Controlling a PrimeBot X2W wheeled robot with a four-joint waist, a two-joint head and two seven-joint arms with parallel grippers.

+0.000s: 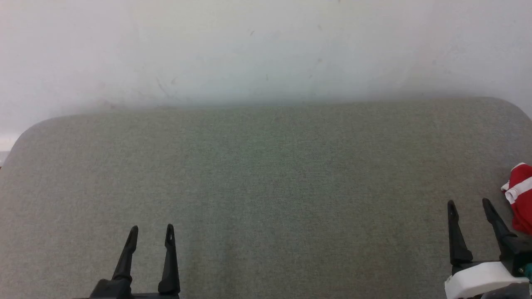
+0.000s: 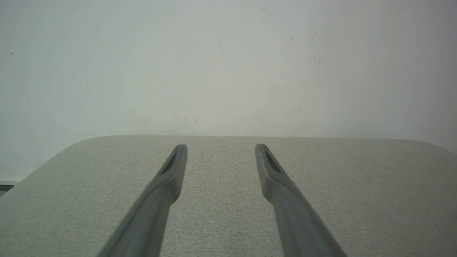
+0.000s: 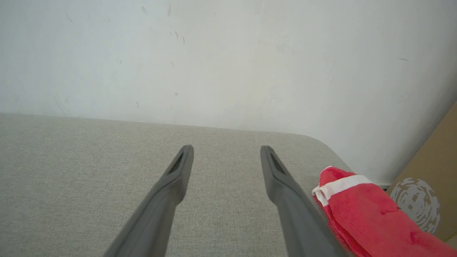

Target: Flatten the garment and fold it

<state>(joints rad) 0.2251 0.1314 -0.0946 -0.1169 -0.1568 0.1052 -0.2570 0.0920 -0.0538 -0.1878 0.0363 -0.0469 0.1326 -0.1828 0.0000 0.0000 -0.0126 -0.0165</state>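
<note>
Light: soft, even, diffuse; no hard shadows on grey pad (image 1: 266, 174).
Wall (image 1: 266, 50): bright, washed out above pad, no glare spots.
Head view: hazy along pad's far edge, faint green tint down pad's middle.
Left wrist view: left gripper (image 2: 220, 147) fingers (image 2: 150, 214) blur over pad's near part; wall dims twd corners.

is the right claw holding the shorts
No, the right claw is open with nothing between its fingers, and the shorts lie bunched beside it.
</note>
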